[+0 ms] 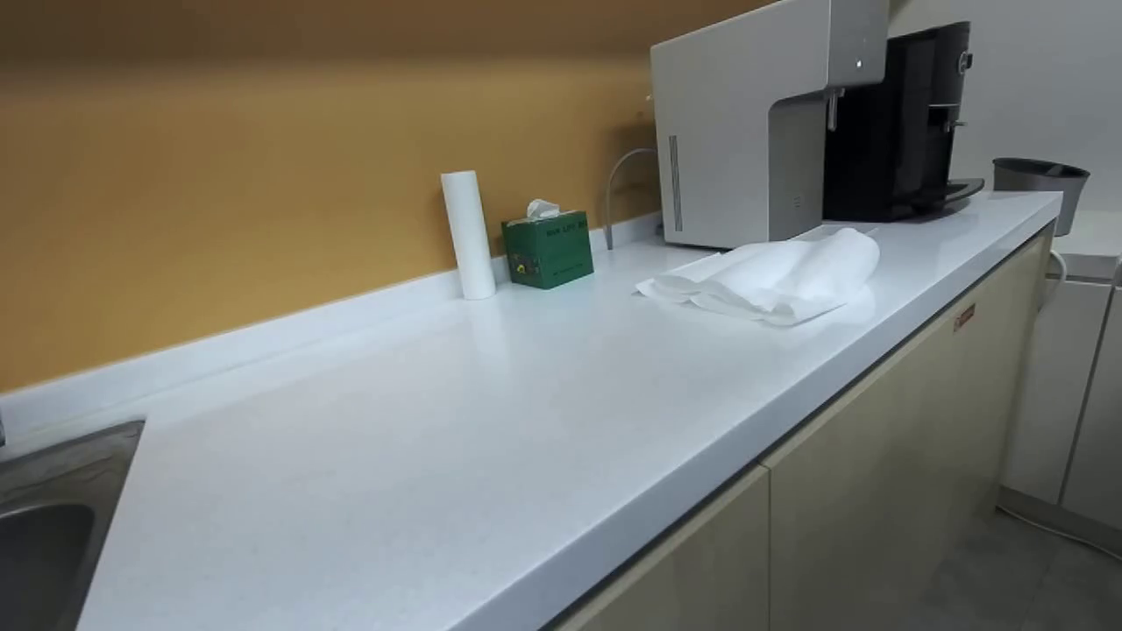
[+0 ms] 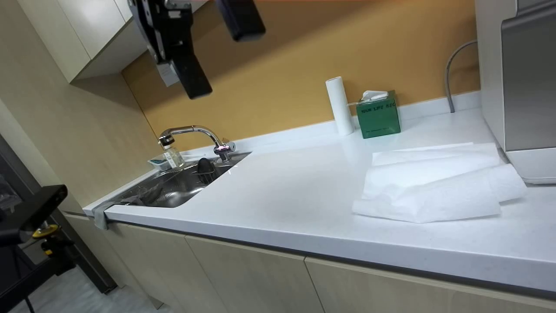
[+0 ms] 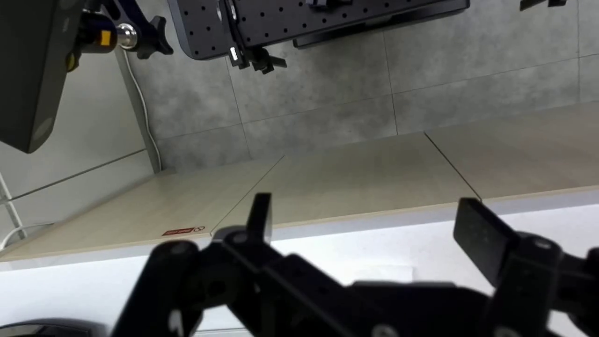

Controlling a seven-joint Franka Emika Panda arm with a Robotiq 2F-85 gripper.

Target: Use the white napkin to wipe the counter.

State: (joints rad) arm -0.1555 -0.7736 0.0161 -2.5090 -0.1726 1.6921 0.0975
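The white napkin (image 1: 780, 276) lies rumpled and loosely folded on the glossy white counter (image 1: 377, 447), near a tall grey-white machine. It also lies flat with folds in an exterior view (image 2: 434, 187). In the wrist view only a pale edge of the napkin (image 3: 390, 272) shows above the gripper body; the rest is hidden. My gripper (image 2: 226, 65) hangs high above the counter, to the left of the napkin in that view and apart from it. In the wrist view the gripper (image 3: 365, 213) has its fingers wide apart with nothing between them.
A white roll (image 1: 469, 237) and green tissue box (image 1: 550, 250) stand by the back edge. The grey-white machine (image 1: 736, 140) and a black coffee machine (image 1: 898, 131) stand beyond the napkin. A sink (image 2: 176, 198) with a faucet (image 2: 195, 130) is at the far end.
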